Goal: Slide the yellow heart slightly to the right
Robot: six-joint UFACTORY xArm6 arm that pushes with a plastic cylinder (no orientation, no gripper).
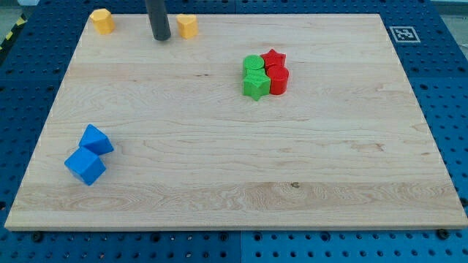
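Two yellow blocks sit near the board's top edge at the view's upper left. One yellow block (pixel 188 25), seemingly the heart, lies just right of my rod. The other yellow block (pixel 102 20), more like a hexagon, lies farther left. My tip (pixel 161 38) rests on the board between them. It is close to the left side of the heart-like block, with a small gap showing. The rod rises out of the view's top.
A tight cluster lies right of centre: a green round block (pixel 254 64), a green star (pixel 255 85), a red star (pixel 274 58) and a red round block (pixel 278 81). A blue triangle (pixel 96 139) and a blue cube (pixel 85 166) touch at lower left. The wooden board (pixel 234 183) lies on a blue pegboard.
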